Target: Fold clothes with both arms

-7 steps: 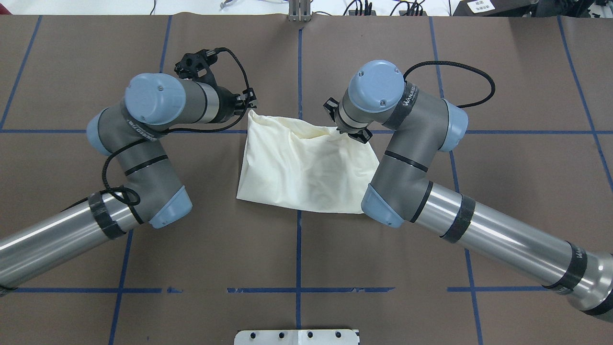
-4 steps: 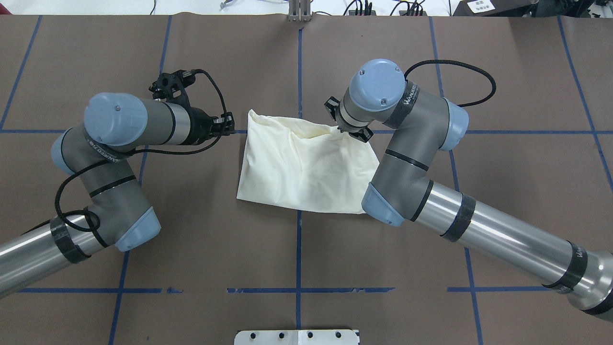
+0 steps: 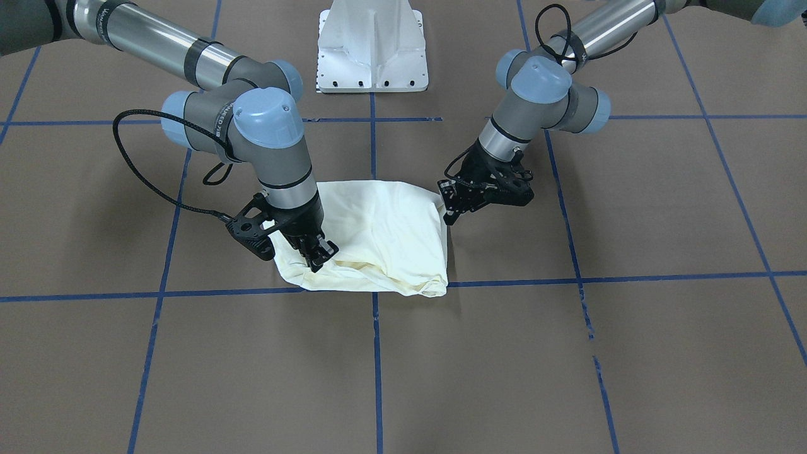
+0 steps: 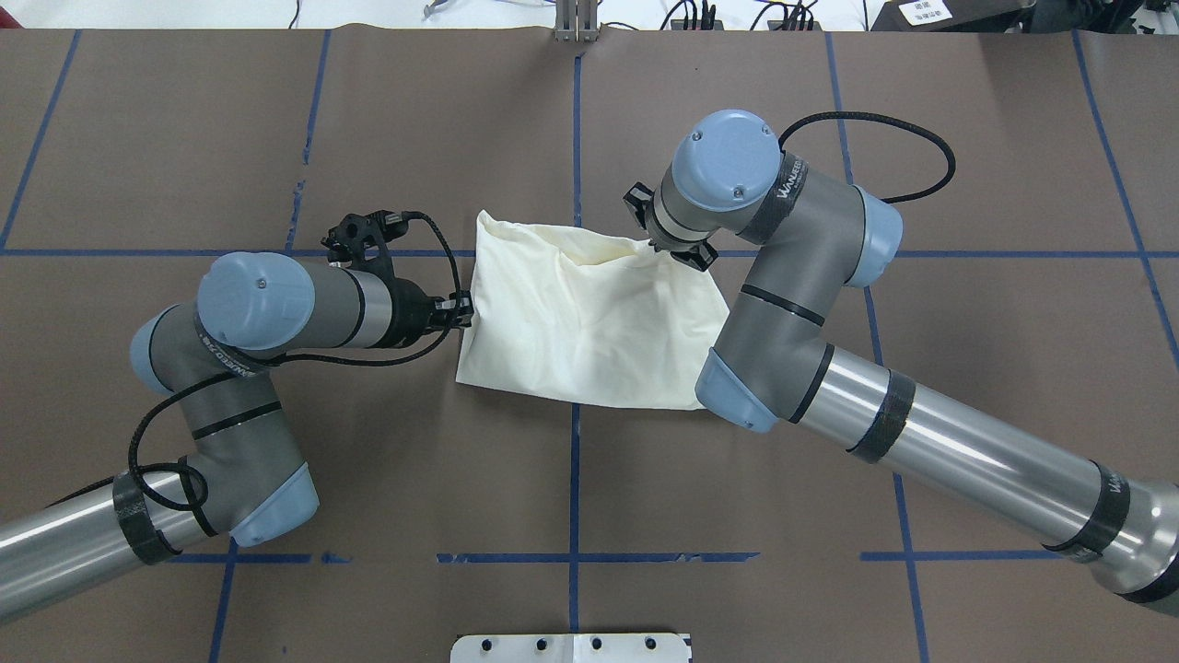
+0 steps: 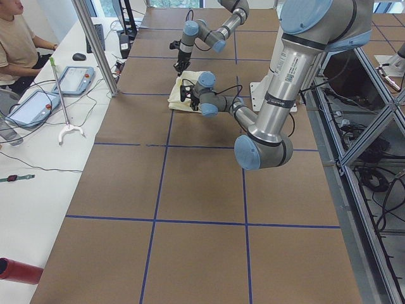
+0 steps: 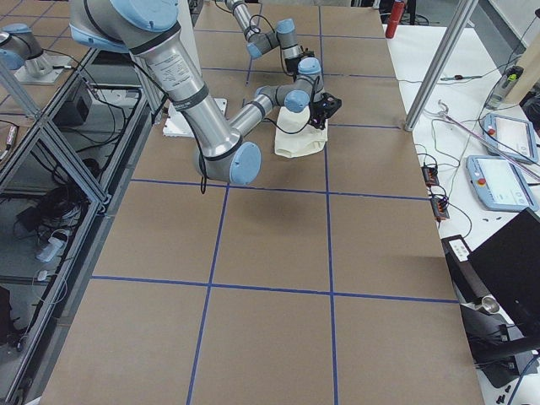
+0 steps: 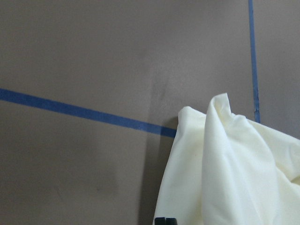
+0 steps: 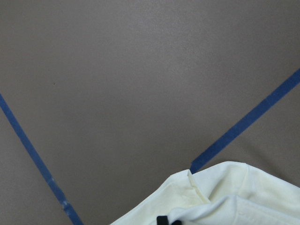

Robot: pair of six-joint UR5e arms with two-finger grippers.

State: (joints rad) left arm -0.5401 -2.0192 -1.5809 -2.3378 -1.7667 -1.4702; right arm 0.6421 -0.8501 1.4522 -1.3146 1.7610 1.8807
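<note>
Shirt first: one cream shirt, bunched into a rough rectangle, print hidden, lies mid-table across the centre blue tape line. The right gripper is down on the edge away from the robot, nr a corner, fingers pinched on a fold of cloth that rises in a ridge to it. The left gripper sits low, just beside the shirt's side edge. Its fingers are pressed together.

Risks, as I judge it: if the right arm lifts alone w/ one corner held, the layers prob. slide apart & the fold comes undone. The left gripper could nip only the top layer, or scrape the paper & miss. Uneven pull betw. the two would skew the fold.

Count: 1 shirt, 2 arms incl. the left arm, 2 grippers, 1 white pedestal base, 1 person seated at the side bench.
</note>
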